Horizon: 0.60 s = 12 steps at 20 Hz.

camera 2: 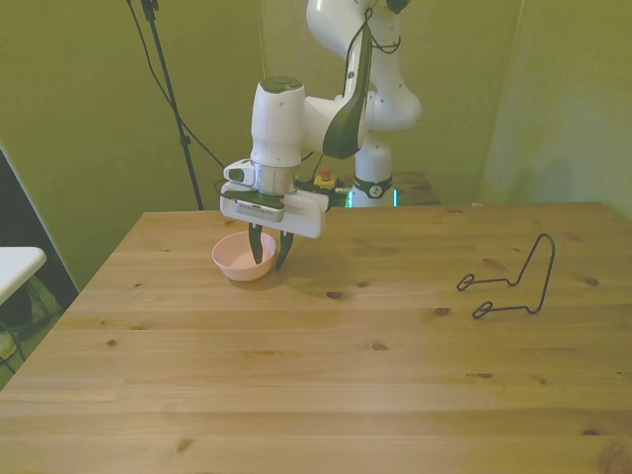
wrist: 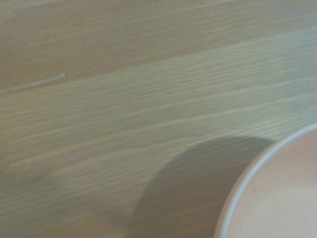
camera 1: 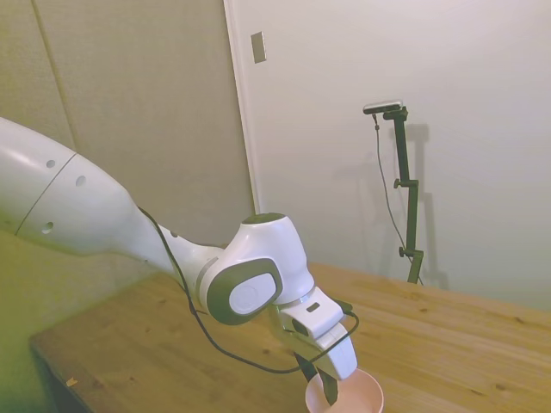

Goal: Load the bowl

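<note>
- The bowl (camera 2: pixel 241 260) sits upright on the table (camera 2: pixel 326 375), in the far part of it, toward the front view's left, near the robot's base.
- It is pale pink, round and shallow, with nothing visible inside it.
- The hand (camera 2: pixel 269 255) is lowered over the bowl's rim on the front view's right side of the bowl.
- Its two dark fingers (camera 2: pixel 257 247) point down and stand a little apart: one reaches into the bowl, the other (camera 2: pixel 283 249) comes down just outside the rim.
- The rim lies between the fingers; I cannot tell whether they press on it.
- In the side view the hand (camera 1: pixel 322 389) is at the bottom edge of the picture, with one finger (camera 1: pixel 329 390) inside the bowl (camera 1: pixel 353 397), which is cut off by the frame.
- A black cable (camera 1: pixel 215 340) hangs in a loop under the arm's wrist.
- The wrist view shows blurred wood grain of the table (wrist: pixel 124 99) and a curved part of the bowl (wrist: pixel 277 198), with the bowl's shadow on the wood beside it.
- A black wire stand (camera 2: pixel 513 281) rests on the table well apart from the bowl, toward the front view's right.
- It has an upright loop and two short feet lying on the wood.
</note>
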Available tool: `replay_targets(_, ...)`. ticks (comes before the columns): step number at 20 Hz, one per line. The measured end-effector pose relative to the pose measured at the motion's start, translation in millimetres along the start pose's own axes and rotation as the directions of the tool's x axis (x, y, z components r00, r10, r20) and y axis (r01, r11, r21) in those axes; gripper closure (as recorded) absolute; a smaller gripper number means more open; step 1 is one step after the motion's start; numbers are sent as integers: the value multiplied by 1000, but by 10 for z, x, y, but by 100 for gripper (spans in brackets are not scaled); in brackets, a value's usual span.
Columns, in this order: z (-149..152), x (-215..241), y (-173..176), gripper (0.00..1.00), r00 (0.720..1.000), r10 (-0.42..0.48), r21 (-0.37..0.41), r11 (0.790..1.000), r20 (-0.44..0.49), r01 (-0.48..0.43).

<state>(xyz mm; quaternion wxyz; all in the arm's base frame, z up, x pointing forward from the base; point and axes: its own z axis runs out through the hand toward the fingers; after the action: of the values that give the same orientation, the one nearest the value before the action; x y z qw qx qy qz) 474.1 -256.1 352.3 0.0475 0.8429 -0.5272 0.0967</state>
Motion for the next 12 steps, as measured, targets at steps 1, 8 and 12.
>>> replay_targets(1,-1,3,-5,100,1000,-2,1,1000,0,2)
replay_targets(8,-41,26,-39,100,1000,-6,24,1000,6,6)
replay_targets(12,-101,55,-48,100,999,-22,61,998,26,21)
